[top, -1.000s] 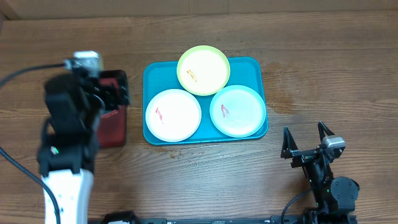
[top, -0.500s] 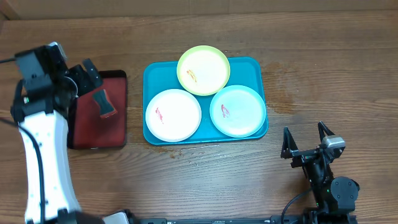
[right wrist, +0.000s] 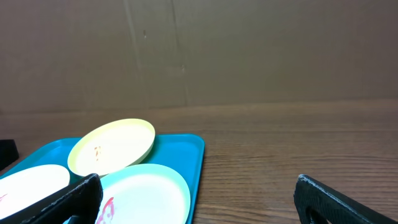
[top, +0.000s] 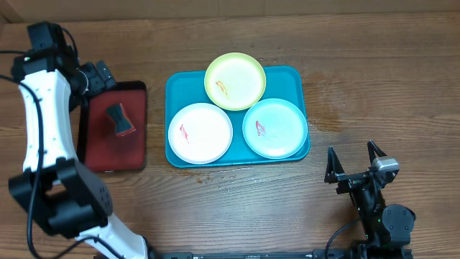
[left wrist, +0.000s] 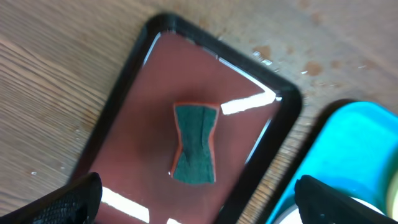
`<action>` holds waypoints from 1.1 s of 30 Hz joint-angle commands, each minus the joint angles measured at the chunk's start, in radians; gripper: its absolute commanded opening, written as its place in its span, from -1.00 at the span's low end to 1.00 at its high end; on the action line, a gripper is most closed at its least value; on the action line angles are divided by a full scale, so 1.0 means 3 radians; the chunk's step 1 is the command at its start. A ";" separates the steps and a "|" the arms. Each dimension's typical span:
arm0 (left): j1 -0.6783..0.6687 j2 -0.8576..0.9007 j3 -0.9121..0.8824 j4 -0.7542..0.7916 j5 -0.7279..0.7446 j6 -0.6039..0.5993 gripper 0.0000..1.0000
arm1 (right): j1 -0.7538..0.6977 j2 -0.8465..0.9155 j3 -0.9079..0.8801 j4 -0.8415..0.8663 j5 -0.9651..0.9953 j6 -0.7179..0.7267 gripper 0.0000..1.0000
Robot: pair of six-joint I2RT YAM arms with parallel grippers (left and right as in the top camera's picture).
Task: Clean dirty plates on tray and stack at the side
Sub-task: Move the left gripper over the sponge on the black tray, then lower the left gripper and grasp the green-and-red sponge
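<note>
Left gripper (left wrist: pixel 199 200): jaws wide, nothing in them. You're hovering over the dark red tray (top: pixel 100 150) at the left of the table (top: pixel 374 72), with the fingers apart on either side of the sponge (left wrist: pixel 196 144) in the wrist view. No contact with it. The sponge is hourglass-shaped, green face up with an orange base, and sits roughly mid-tray, loose.

Right gripper (top: pixel 352 164): also spread open and empty, parked near-right, well apart from everything. Its wrist cam looks across at the plates from low down.

Teal tray (top: pixel 293 78) is centre table, just right of the red one. All three plates are on it:
- white plate (top: pixel 200 132): near-left, red smear at its left side
- mint plate (top: pixel 274 128): near-right, red smear left of centre
- yellow-green plate (top: pixel 235 80): far middle, overhanging the tray's far rim, reddish-orange smear left of centre. It looks to lap over the edges of the other two, but I can't confirm that from these views.

Progress, my read: zero.
- No plate wiped; every smear is there.
- No stack anywhere beside the tray.
- Sponge not yet picked up.

What's left is the whole job:
- grab the sponge
- wipe three plates
- lift each one off
- stack them at the side

The bare table right of the teal tray looks like the obvious stacking spot. The yellow-green plate probably wants to go first if it's really riding on the others.
</note>
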 commanded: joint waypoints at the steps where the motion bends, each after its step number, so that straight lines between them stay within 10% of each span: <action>1: 0.0020 0.0228 0.0081 -0.0043 -0.0055 -0.0168 1.00 | -0.0015 -0.0039 -0.0034 0.0013 0.0019 -0.0020 1.00; 25: 0.0004 0.1368 0.0081 0.0259 -0.0067 0.0037 0.82 | -0.0015 -0.0039 -0.0034 0.0013 0.0019 -0.0020 1.00; 33: 0.0001 0.1391 0.0081 0.0261 -0.0065 0.0046 -0.77 | -0.0015 -0.0039 -0.0034 0.0013 0.0019 -0.0020 1.00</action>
